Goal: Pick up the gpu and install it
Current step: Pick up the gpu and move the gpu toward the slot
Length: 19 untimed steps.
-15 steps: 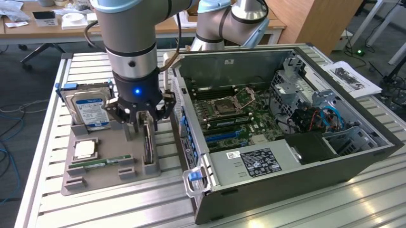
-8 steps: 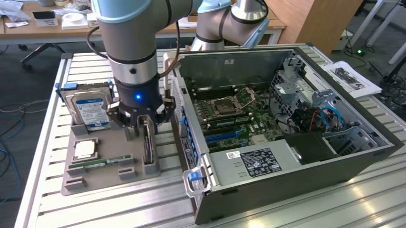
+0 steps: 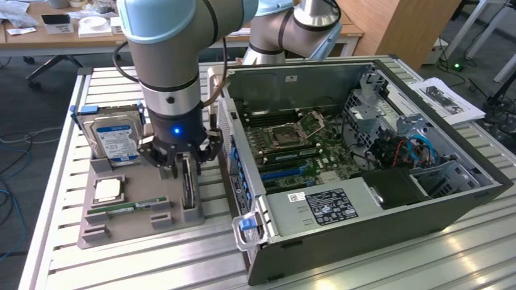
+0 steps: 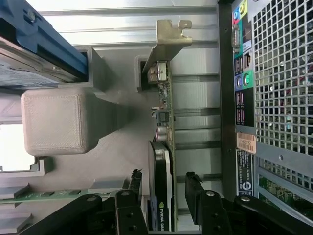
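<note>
The gripper point(image 3: 181, 172) hangs right over the gpu point(image 3: 188, 193), which stands on edge in a slot of the grey tray point(image 3: 137, 226), just beside the open computer case point(image 3: 322, 241) on the exterior view's left. The fingers point(image 4: 134, 178) straddle the card, spread apart with a gap on each side. The hard drive point(image 3: 113, 139) stands at the tray's far end.
</note>
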Available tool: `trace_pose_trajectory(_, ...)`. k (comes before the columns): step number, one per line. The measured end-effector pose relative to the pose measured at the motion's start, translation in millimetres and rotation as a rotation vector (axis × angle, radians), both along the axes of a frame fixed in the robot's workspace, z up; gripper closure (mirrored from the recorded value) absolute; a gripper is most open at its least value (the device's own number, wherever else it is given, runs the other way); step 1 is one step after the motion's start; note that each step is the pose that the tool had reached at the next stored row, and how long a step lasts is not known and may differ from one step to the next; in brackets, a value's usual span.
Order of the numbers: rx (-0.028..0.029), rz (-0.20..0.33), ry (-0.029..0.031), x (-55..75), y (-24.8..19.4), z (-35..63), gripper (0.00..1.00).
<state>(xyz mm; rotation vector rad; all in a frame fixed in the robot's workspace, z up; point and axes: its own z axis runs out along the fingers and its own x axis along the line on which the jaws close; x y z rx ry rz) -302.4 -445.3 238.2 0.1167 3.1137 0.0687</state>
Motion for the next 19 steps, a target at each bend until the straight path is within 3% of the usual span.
trace_pose_trajectory(3, 0.0000, 0.000, 0.0000, 0.0, 0.1, -4.5, 0.51)
trace_pose_trajectory(7, -0.0001, 0.000, 0.0000, 0.0, 0.2, -4.5, 0.51)
trace_pose_trajectory(11, 0.0001, 0.000, -0.0001, -0.1, 3.3, -4.8, 0.51)
trace_pose_trajectory(19, -0.0001, 0.000, 0.0001, -0.1, 3.6, -7.3, 0.51)
